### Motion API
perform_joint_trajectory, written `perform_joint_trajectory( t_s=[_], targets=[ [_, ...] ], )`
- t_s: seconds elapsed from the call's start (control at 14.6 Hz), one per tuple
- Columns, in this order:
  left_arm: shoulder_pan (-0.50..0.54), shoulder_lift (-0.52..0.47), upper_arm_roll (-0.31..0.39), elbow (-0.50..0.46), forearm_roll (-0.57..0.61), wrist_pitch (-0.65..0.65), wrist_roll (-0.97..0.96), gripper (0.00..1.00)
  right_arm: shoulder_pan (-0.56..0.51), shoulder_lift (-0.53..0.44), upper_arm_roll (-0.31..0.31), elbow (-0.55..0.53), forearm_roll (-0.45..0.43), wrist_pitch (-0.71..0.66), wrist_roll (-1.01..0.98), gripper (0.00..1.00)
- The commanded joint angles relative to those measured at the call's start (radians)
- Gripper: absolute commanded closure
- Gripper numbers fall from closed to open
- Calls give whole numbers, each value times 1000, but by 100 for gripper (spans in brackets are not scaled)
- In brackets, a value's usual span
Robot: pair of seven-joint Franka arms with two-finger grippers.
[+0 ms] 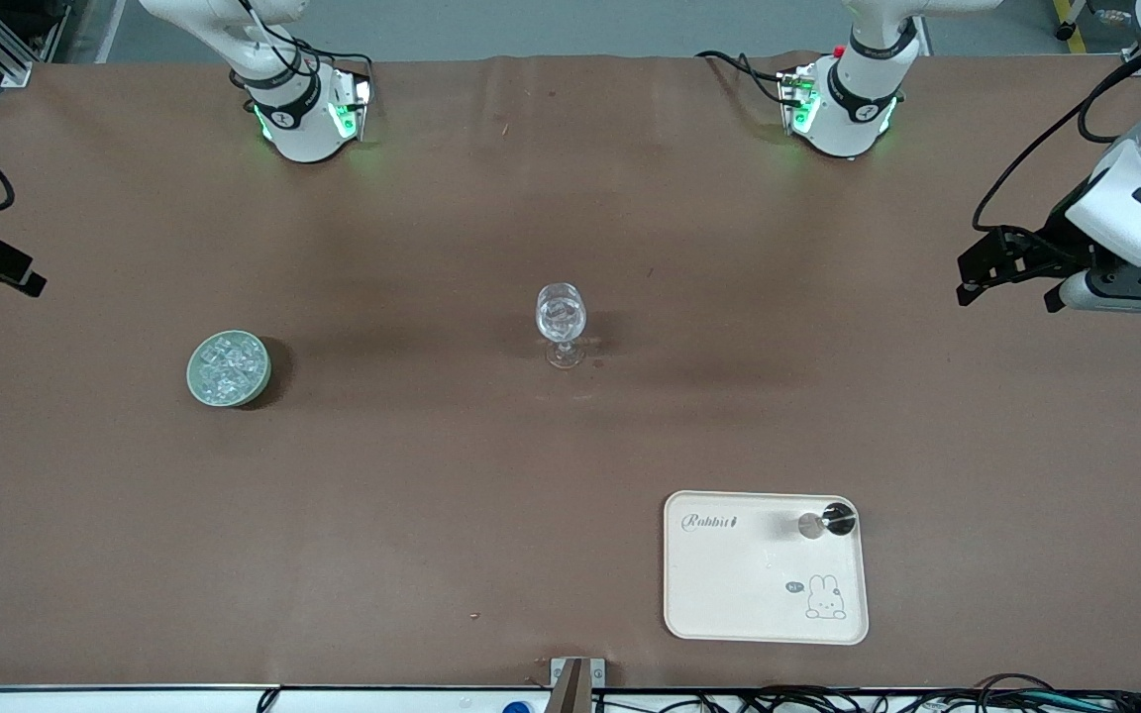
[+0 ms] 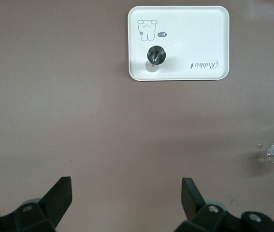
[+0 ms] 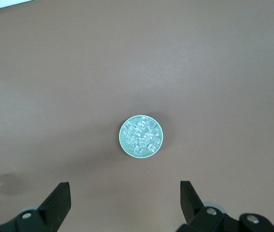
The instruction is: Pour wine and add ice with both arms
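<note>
While both arms hang high, the tray (image 1: 729,594) with a small dark footed cup lies nearest the front camera. Farther back sit the bowl (image 1: 196,388) of ice (image 1: 230,362) and the wine glass (image 1: 561,319). Left gripper (image 2: 126,199) and right gripper (image 3: 125,202) spread wide, holding nothing.

Two white robot arms, black trim

Glossy white arms (image 1: 863,94) with black joint bands, looping black cables, green-lit bases; matte black left gripper (image 2: 124,195) and right gripper (image 3: 124,198), silver screws.
</note>
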Motion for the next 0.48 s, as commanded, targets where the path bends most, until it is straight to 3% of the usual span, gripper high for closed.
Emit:
perform_joint_trajectory(
  t_s=[0.0,0.41],
  targets=[
    [11,15,-4,27,21,-24,-11,0,-18,-33,8,-37,22,11,-16,0],
    [25,15,-4,24,21,-26,-15,0,-16,-33,8,-37,22,3,-17,0]
  ],
)
